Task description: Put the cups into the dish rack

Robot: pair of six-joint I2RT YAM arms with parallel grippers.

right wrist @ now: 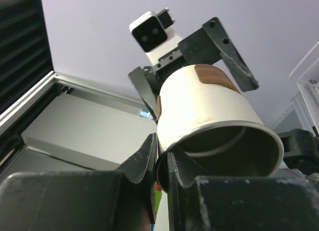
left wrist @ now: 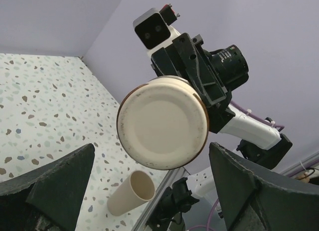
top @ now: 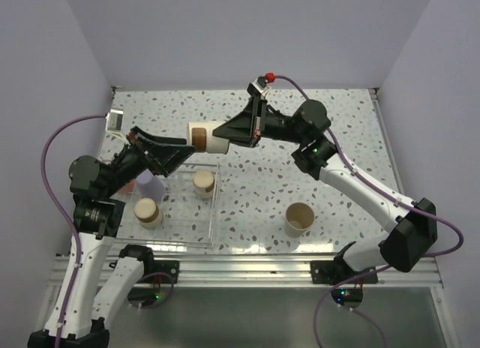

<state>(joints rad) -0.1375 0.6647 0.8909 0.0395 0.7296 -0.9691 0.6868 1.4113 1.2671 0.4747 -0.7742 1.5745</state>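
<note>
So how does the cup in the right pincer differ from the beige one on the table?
The held cup lies sideways, pinched at its rim by the right pincer; the beige cup stands upright on the table. The held cup has a brown band; the beige cup is plain. Both are outside the dish rack.

No wording can be read anywhere. The small white print on the black wrist motor (left wrist: 230,57), at two o'clock in the left wrist view, is too blurred to read.
</note>
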